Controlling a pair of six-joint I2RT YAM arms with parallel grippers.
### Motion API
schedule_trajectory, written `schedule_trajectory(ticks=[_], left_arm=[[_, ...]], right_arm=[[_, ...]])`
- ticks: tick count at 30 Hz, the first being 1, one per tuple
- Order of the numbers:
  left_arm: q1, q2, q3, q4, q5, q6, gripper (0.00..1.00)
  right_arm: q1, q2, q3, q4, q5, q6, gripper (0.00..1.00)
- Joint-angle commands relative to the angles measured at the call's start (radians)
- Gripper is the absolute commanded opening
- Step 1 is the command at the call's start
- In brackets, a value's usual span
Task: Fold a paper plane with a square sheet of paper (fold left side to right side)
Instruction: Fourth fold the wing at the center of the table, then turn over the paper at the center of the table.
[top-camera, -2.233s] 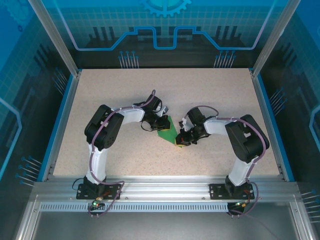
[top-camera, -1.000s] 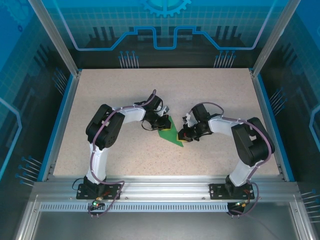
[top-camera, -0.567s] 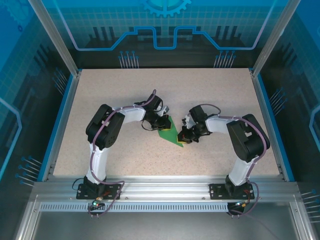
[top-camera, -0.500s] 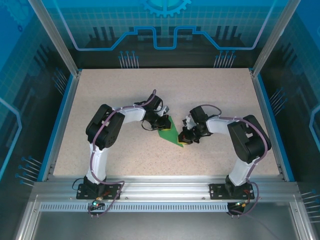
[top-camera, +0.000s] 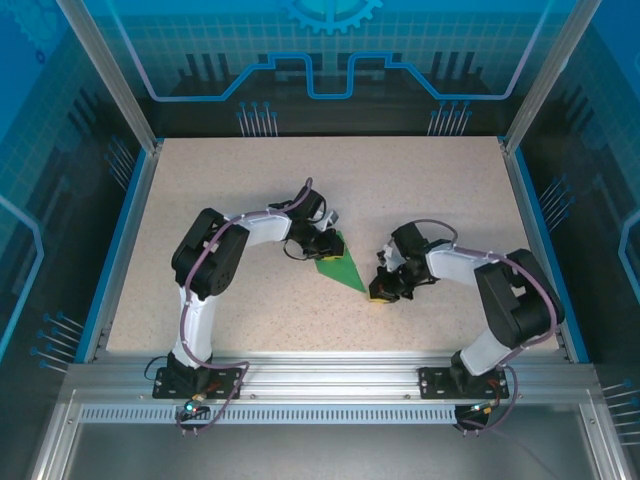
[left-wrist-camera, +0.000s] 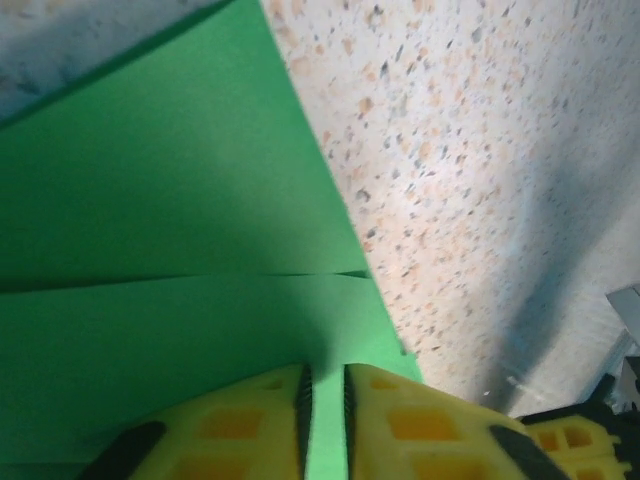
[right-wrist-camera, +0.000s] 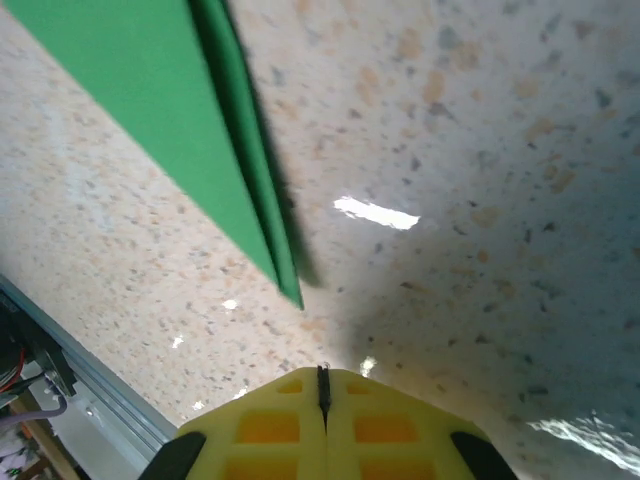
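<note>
The square sheet of paper (top-camera: 340, 268) lies flat on the speckled table as a narrow green pointed shape, its tip toward the near right. My left gripper (top-camera: 326, 247) rests over its far left part. In the left wrist view the yellow fingers (left-wrist-camera: 250, 410) stand a narrow slit apart, left gripper (left-wrist-camera: 325, 375) low over the creased green paper (left-wrist-camera: 170, 200), which shows through the slit. My right gripper (top-camera: 380, 293) sits on the bare table just right of the paper's tip. In the right wrist view it (right-wrist-camera: 323, 372) is shut and empty, the folded paper edge (right-wrist-camera: 150, 90) ending a little ahead of it.
The speckled table (top-camera: 420, 190) is bordered by blue side rails (top-camera: 535, 240) and an aluminium frame (top-camera: 330, 375) along the near edge. Both arm bases stand on that frame. Bare tabletop stretches behind and to both sides of the paper.
My right gripper has slid off the paper's tip, to the right and toward the near edge. The left gripper's jaws have parted slightly while the arm stayed put. The paper has not shifted.
</note>
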Motion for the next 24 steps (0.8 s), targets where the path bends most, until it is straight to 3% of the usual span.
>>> schedule_trajectory(ticks=[1,7,10,14,24], left_arm=[[0.006,-0.072,0.021,-0.039,-0.018,-0.005,0.29],[0.031,-0.197,-0.022,-0.038,-0.041,-0.029,0.49],[0.053,-0.248,-0.082,-0.025,-0.071,-0.054,0.53],[0.071,-0.275,-0.154,-0.006,-0.103,-0.087,0.57],[0.069,-0.181,-0.17,0.135,-0.001,-0.159,0.57]], right_arm=[[-0.014,-0.095,0.028,-0.007,0.052,-0.044,0.14],[-0.016,-0.209,0.03,0.094,0.258,-0.017,0.32],[-0.018,-0.254,0.013,0.158,0.3,0.009,0.39],[-0.018,-0.295,-0.012,0.197,0.317,0.023,0.48],[-0.018,-0.389,-0.114,0.373,0.25,0.122,0.7]])
